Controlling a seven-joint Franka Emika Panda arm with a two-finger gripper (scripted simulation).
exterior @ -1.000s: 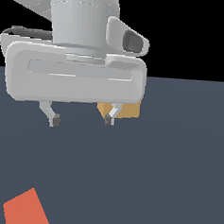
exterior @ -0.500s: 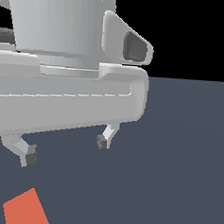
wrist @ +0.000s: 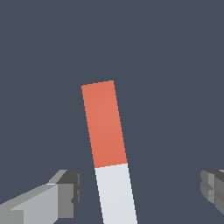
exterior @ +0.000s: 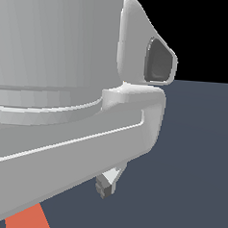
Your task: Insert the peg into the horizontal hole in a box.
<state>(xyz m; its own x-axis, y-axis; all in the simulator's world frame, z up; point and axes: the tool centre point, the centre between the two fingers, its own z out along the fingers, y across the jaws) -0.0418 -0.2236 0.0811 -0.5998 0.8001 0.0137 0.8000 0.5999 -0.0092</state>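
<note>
Peg (wrist: 109, 153) is seen flat on the plain dark grey floor (wrist: 175, 65), between the widely spread fingers (wrist: 65, 192), untouched by either.

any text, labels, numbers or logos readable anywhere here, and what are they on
None: no view shows any writing, number, brand or sign.
The peg is plain orange-red with a white end, unmarked.
The gripper body and its fingers are bare grey.
The dark surface has no markings.
The box is not in view now, so its faces cannot be checked.
</note>
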